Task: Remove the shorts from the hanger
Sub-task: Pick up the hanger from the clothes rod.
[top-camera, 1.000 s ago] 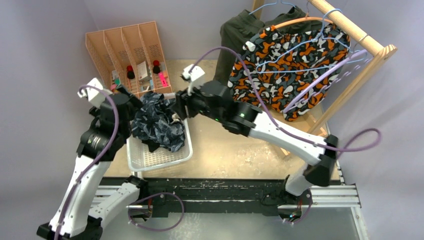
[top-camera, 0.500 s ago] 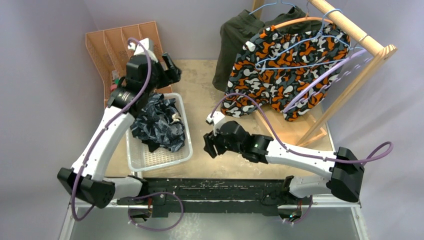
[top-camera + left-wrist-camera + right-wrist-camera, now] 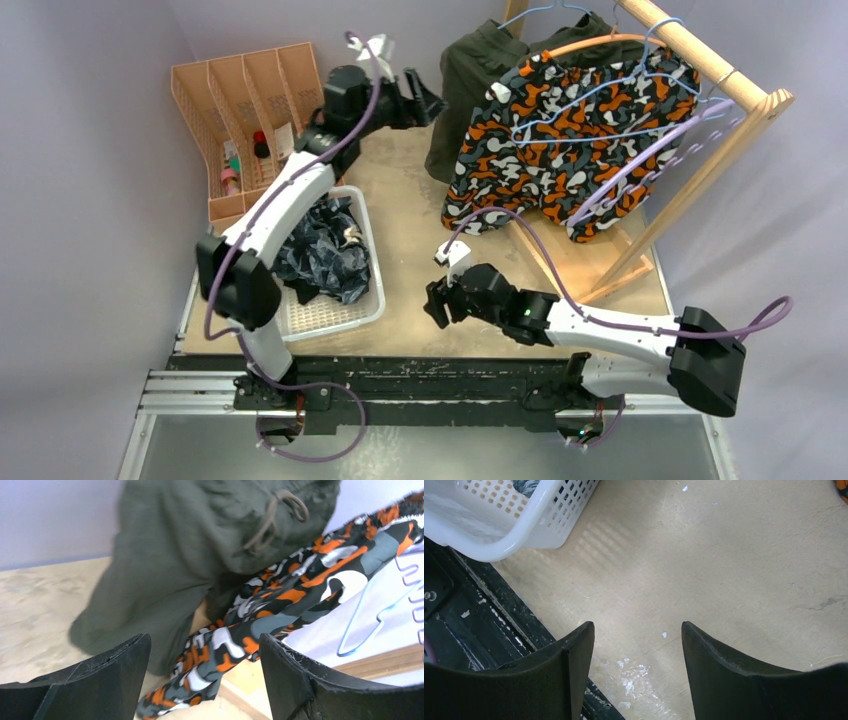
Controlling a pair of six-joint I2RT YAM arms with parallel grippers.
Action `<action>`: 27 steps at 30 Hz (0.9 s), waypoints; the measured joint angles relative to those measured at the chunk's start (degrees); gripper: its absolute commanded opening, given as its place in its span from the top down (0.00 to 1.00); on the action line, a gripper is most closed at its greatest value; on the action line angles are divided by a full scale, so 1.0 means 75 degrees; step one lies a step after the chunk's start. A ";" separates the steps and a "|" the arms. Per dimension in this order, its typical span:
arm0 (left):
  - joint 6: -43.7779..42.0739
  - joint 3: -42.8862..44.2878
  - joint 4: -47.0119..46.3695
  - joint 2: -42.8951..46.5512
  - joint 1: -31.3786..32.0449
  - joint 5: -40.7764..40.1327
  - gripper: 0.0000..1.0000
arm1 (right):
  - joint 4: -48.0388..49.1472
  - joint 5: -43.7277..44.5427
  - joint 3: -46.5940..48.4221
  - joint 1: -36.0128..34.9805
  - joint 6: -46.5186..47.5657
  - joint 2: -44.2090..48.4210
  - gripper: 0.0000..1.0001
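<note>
Left gripper [image 3: 425, 100] has swung from near the basket [image 3: 330, 316] to just beside the hanging olive shorts [image 3: 465, 70], jaws apart and empty, with the orange camouflage shorts [image 3: 570, 140] hanging next to them; right gripper [image 3: 435, 305] has pulled back over the table [image 3: 410, 230], jaws apart, well apart from both pairs

Soft cloth shorts [image 3: 560, 140], wooden rack [image 3: 745, 92]

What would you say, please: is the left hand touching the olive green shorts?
Apart. The left wrist view shows the olive green shorts hanging clear of the open left hand.
</note>
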State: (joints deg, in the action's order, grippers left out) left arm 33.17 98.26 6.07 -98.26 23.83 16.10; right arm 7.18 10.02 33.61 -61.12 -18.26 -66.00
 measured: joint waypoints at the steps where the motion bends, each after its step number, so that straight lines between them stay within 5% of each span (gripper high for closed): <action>1: -0.0015 0.0271 -0.0087 -0.0309 0.0157 0.0073 0.22 | 0.0000 0.0006 0.0000 0.0000 -0.0055 -0.0029 0.33; 19: 0.0070 0.1740 -0.2961 -0.1719 0.1093 0.0968 0.25 | -0.0009 0.0102 -0.0128 0.0000 -0.0621 -0.0568 0.33; 27: 0.0353 0.2973 -0.3281 -0.2891 0.1326 0.1119 0.27 | -0.0119 0.0117 -0.0125 0.0000 -0.0629 -0.0749 0.33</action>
State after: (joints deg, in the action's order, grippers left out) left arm 35.81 120.55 -18.55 -119.94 33.78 24.49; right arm 6.28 10.90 32.67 -61.12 -22.98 -71.61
